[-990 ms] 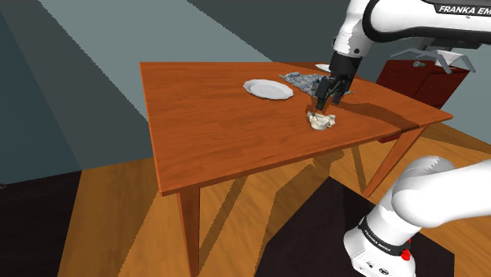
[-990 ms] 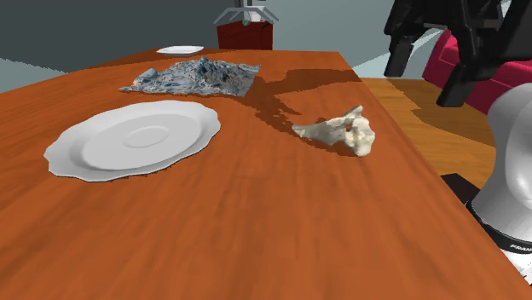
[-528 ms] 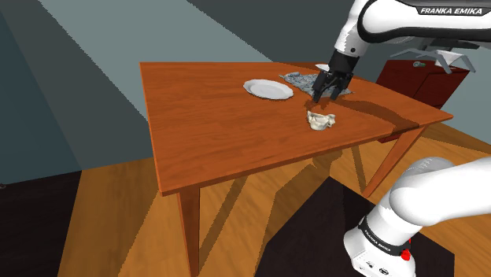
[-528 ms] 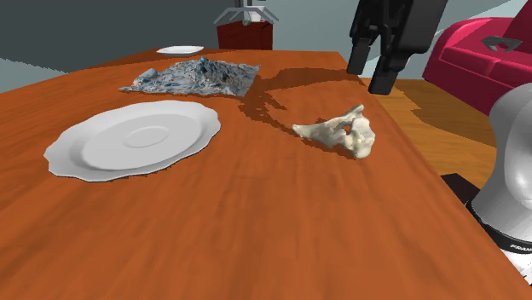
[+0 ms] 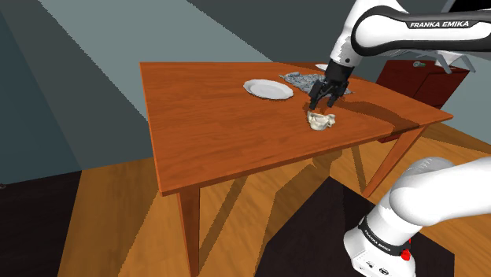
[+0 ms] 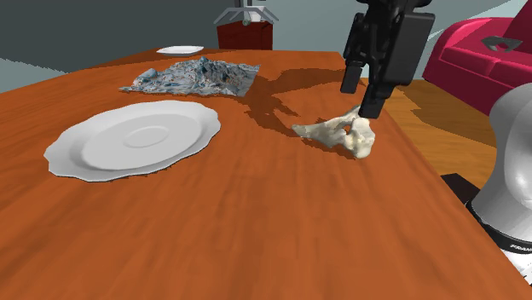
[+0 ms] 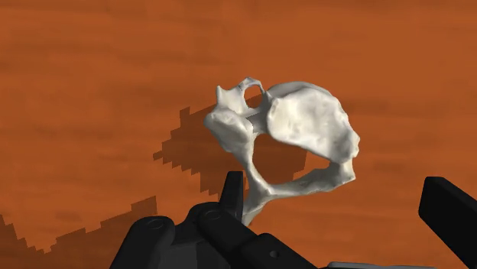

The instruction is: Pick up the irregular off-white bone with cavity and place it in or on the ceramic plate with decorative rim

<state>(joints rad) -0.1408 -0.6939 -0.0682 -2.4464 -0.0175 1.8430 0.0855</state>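
Nearest in the second exterior view, the wooden table (image 6: 256, 230) is seen bare. A little further in, the white plate (image 6: 136, 136) with its wavy rim is set flat towards that view's left. It is judged ready to receive a load, since nothing is lying on it.

To the right of the plate, and well apart from it, the off-white bone (image 6: 341, 132) is found resting on the table near the edge. Its open cavity (image 7: 279, 153) is turned up towards the hand, as is shown in the wrist view. That arched hole leaves thin struts, so a grip across the thicker lobe is judged safer.

Directly over the bone, the black gripper (image 6: 361, 98) is held pointing down. Its fingers are spread wide and nothing is clasped between them. They are placed either side of the bone, presumably so that they can be lowered around it. One fingertip (image 7: 233, 191) is seen just beside the lower strut; contact cannot be confirmed.

Further back, a crumpled grey-blue cloth (image 6: 194, 77) is spread on the table, and beyond it a small white dish (image 6: 180, 49) is set near the far edge. Neither is thought to obstruct the path to the plate.
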